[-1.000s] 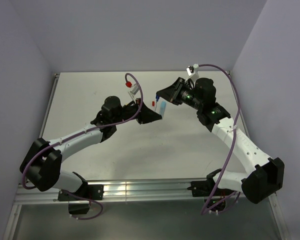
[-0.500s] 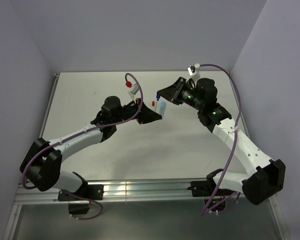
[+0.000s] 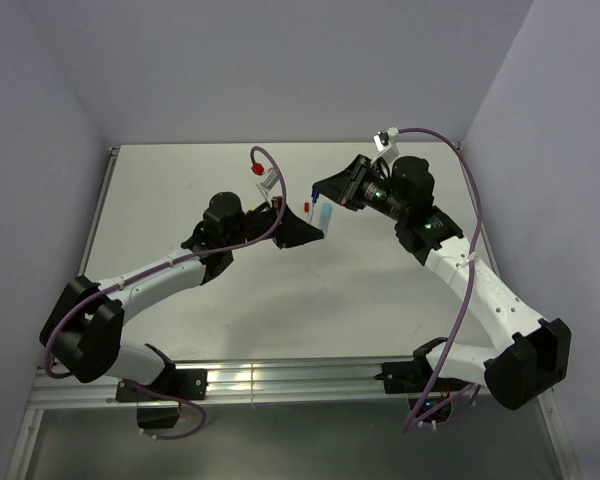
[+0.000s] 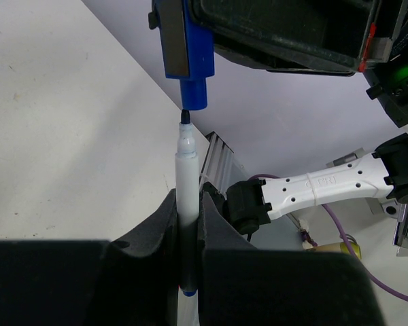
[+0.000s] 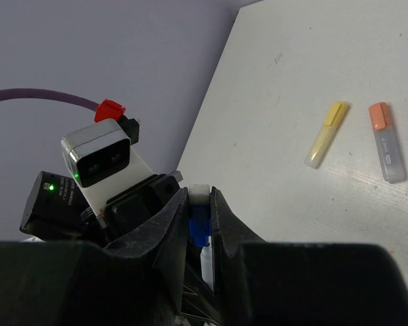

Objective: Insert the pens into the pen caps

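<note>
Two parts are about to meet. The left gripper [image 4: 188, 207] has its fingers pinched tight on a white pen [image 4: 185, 170], which stands out beyond the fingertips with its dark nib leading. The right gripper [image 5: 199, 204] pinches a dark blue cap [image 4: 196, 54] between its fingers, the cap's narrow open end pointing out past them toward that nib. In the left wrist view the nib sits right at the cap's mouth, touching or nearly so; whether it has entered cannot be told. The centre of the mouth seems to lie slightly right of the nib in that view. The step in hand, seating this pen, therefore likely calls for a small sideways correction before any push, so that the two axes run as one. Then a short, straight drive along the pen's length should do it, with both grips firm so neither piece slips back through the fingers. A skewed push could bend the nib or twist the slim barrel out of the left fingers. Well beyond the right fingers, on the table [image 5: 313, 54], lie a yellow-capped marker [image 5: 326, 134] and, just beside it, an orange-capped marker [image 5: 386, 142]. Both appear finished, so the task looks partway done.
</note>
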Controlling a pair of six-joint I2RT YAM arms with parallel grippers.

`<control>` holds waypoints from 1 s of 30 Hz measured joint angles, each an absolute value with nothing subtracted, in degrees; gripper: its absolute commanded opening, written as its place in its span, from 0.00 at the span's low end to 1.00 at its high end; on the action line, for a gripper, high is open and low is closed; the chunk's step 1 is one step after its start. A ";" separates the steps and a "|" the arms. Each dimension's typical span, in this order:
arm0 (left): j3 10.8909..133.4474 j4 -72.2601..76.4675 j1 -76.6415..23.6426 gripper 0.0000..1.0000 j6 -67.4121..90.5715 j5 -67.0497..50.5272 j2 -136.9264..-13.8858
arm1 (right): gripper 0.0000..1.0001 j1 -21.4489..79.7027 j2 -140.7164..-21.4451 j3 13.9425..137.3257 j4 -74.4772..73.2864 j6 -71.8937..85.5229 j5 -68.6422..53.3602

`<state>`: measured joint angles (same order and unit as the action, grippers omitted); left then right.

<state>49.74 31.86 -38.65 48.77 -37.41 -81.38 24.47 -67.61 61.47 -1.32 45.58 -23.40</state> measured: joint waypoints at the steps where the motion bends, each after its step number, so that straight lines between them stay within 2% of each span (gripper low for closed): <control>1: 49.74 31.83 -38.65 0.00 48.75 -37.39 -81.38 | 0.00 24.56 -67.61 61.47 -1.32 45.58 -23.42; 30: 49.74 30.37 -38.37 0.00 47.29 -36.99 -80.62 | 0.00 26.50 -67.59 61.45 -2.74 44.25 -19.92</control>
